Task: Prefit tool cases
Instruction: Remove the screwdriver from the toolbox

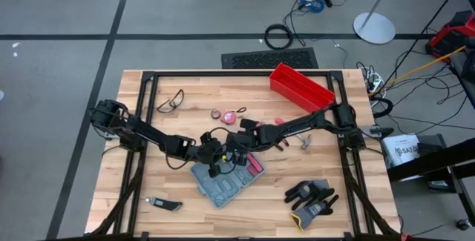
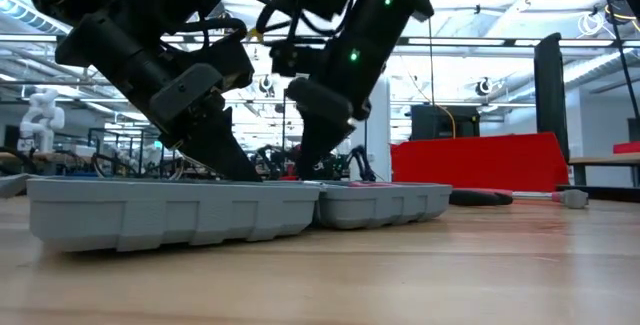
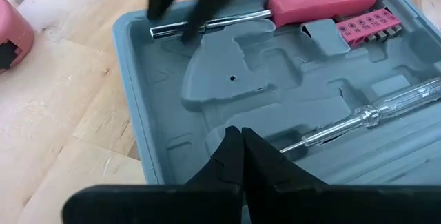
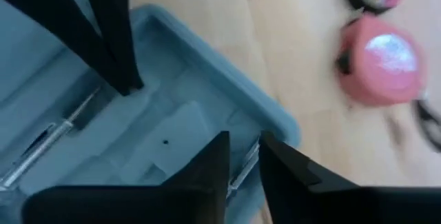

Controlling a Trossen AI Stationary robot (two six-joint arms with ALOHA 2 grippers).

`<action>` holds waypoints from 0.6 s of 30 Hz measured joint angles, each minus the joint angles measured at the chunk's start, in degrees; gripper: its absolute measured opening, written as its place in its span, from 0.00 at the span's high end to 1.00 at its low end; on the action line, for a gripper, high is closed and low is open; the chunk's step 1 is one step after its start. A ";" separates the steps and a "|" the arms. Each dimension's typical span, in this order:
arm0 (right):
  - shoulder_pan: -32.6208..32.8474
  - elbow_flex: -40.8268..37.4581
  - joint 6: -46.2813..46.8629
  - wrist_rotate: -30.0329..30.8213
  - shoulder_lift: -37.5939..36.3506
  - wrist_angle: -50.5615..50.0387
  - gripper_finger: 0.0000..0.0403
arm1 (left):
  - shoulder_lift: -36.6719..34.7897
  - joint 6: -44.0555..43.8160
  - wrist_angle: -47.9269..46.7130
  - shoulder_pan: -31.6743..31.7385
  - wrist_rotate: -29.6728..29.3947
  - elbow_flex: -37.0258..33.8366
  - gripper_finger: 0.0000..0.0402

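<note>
The grey-blue tool case (image 1: 221, 183) lies open on the table, its two halves (image 2: 170, 215) flat, moulded inside up. In its slots lie a pink-handled screwdriver (image 3: 320, 3), a pink bit holder (image 3: 365, 25) and a clear-handled screwdriver (image 3: 365, 117). My left gripper (image 3: 240, 141) is shut, tips down inside the case. My right gripper (image 4: 241, 156) stands at the case's far rim, slightly open around the pink screwdriver's metal shaft. My left gripper sets its shut fingertips (image 3: 231, 148) from above on the case's moulded inside (image 3: 275, 124), next to the clear-handled screwdriver's shaft; the case stays flat on the table. My right gripper straddles the pink screwdriver's metal shaft (image 3: 227, 23) near its tip end, coming from above with its fingers (image 3: 165, 7) across it. The screwdriver lies in its slot.
A red bin (image 1: 300, 87) sits at the far right. On the table are safety glasses (image 1: 171, 101), a pink tape measure (image 4: 379, 58), small tools (image 1: 306, 143), black gloves (image 1: 312, 196) near right and a utility knife (image 1: 165, 204) near left.
</note>
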 joint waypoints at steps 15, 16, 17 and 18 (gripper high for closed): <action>-0.10 0.30 0.99 8.08 2.96 -5.04 0.74 | 0.00 0.08 0.03 0.00 -0.90 0.02 1.00; 0.03 0.28 0.78 8.63 2.93 -5.57 0.74 | 0.00 0.08 0.07 0.02 -0.95 0.03 1.00; 0.24 0.26 0.62 9.12 2.93 -5.77 0.74 | 0.00 0.11 0.09 0.02 -1.01 0.04 1.00; 0.28 0.25 0.32 9.43 2.93 -5.85 0.74 | 0.00 0.09 0.09 0.02 -0.98 0.04 1.00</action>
